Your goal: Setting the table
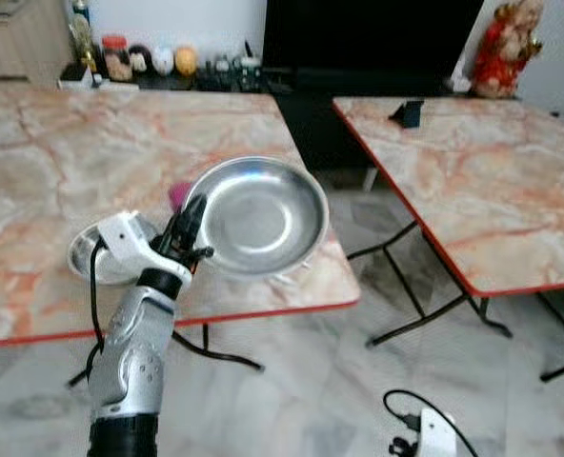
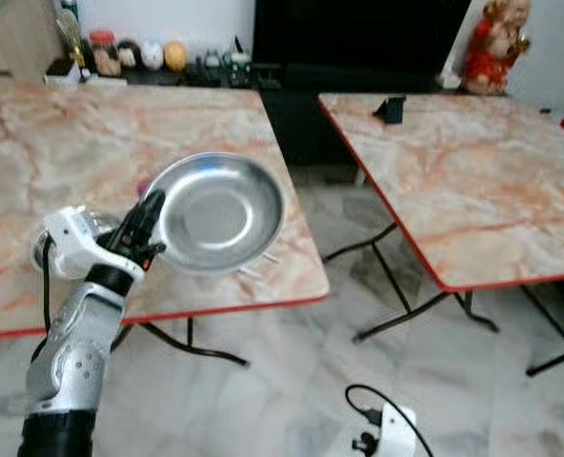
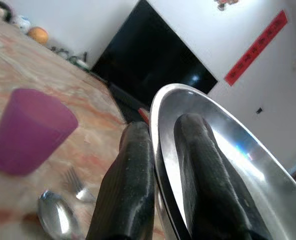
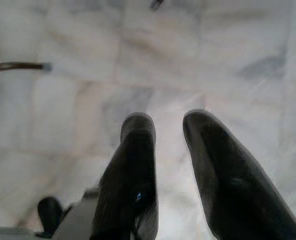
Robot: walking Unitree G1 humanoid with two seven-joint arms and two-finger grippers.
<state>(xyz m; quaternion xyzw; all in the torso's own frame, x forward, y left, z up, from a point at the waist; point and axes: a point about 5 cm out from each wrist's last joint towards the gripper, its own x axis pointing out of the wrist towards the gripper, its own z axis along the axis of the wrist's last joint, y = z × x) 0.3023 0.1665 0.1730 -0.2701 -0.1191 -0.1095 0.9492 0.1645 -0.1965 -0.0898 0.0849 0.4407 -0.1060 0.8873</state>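
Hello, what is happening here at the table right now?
The robot's left gripper is shut on the rim of a steel plate and holds it tilted above the near corner of the marble table. A purple cup, a fork and a spoon lie on the table beside it. The right gripper hangs open over the floor.

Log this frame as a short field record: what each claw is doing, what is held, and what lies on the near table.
left claw: shut on the plate's rim, one finger each side
plate: steel, tilted, lifted over the near table's corner
right claw: open, idle above the floor
cup: purple, upright on the table
cutlery: spoon and fork lying by the cup
bowl: steel, on the table behind the left arm
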